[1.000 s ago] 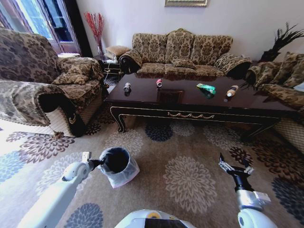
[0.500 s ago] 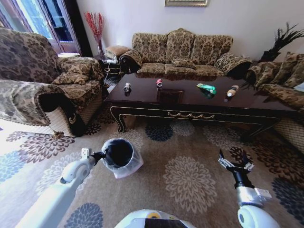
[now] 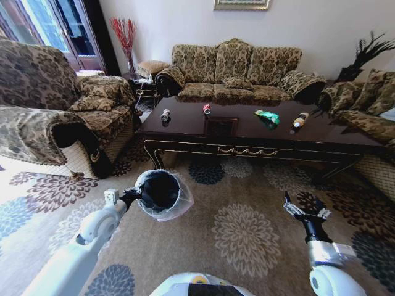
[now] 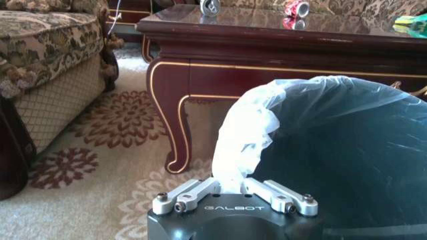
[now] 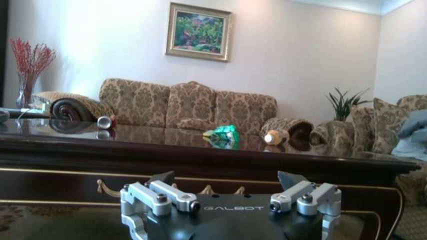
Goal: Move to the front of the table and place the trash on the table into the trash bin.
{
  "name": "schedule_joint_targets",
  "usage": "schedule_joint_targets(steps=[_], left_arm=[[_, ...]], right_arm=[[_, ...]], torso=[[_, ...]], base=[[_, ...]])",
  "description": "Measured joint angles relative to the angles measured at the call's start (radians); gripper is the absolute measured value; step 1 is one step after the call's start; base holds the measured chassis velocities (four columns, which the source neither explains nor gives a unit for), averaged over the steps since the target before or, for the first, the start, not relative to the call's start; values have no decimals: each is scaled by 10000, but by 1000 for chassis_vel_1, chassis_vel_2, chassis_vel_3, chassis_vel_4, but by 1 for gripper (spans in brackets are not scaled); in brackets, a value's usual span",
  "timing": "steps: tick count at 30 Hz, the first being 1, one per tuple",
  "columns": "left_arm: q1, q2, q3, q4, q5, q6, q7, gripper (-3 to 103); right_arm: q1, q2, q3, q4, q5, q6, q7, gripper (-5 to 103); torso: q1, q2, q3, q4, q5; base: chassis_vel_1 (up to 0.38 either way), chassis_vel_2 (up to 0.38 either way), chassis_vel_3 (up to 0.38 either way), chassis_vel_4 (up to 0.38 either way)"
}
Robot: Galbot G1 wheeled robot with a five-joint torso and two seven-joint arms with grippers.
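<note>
— Trash first: where is it found?

— All four pieces are seen on the glossy coffee table (image 3: 259, 132): a grey can (image 3: 165, 115), a red-and-white can (image 3: 207, 108), a green wrapper (image 3: 268, 115) and a tan bottle (image 3: 300, 119), spread well apart.

— And the trash bin (image 3: 159, 192)?

— It is held clear of the carpet (image 3: 241, 234) by the left gripper (image 3: 131, 196), whose fingers (image 4: 190, 192) are pinched shut on the rim and white liner. Over the last second it has been raised and carried nearer the table, its mouth now tipped toward the head camera.

— What is meant by that?

— The bin is being brought to the trash; nothing is judged binned yet.

— The right gripper (image 3: 305, 212)?

— It is held low before the table, jaws spread wide, nothing gripped.
</note>
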Motion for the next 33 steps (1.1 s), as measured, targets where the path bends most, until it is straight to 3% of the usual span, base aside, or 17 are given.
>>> schedule_joint_targets(steps=[33], left_arm=[[211, -135, -74, -138, 13, 30, 73, 2]], right_arm=[[-61, 88, -10, 199, -179, -93, -102, 100]], torso=[[488, 1398, 924, -1, -1]], base=[[-17, 22, 17, -22]])
